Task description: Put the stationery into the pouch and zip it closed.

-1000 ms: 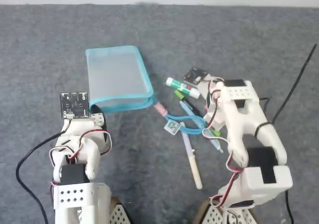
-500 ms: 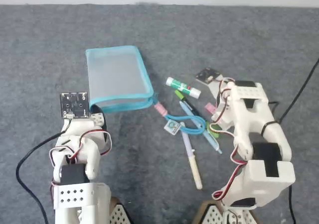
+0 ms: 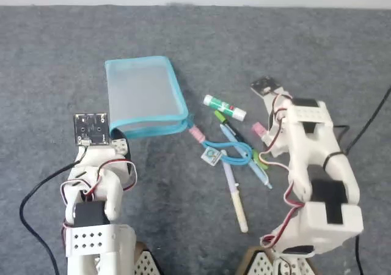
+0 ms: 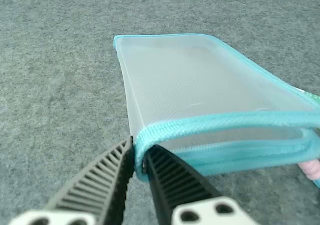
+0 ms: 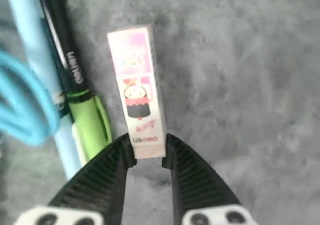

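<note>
Left wrist view: the left end effector (image 4: 139,167) pinches the near corner of the pouch (image 4: 200,80), likely to steady it; the right end effector (image 5: 147,152) clamps the eraser (image 5: 136,90), right of the pens (image 5: 86,122), for lifting.

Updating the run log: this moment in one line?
left end effector: shut on pouch | right end effector: shut on eraser | pouch: open

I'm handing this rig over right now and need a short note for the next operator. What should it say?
Left hand: shut on a corner of the pouch rim. The pouch lies flat, its mouth looks open and it looks empty.
Right hand: shut on one end of the pink eraser, beside the pens.
Done: nothing is packed yet.
Left: put the eraser, glue stick and pens into the pouch, then zip it.
</note>
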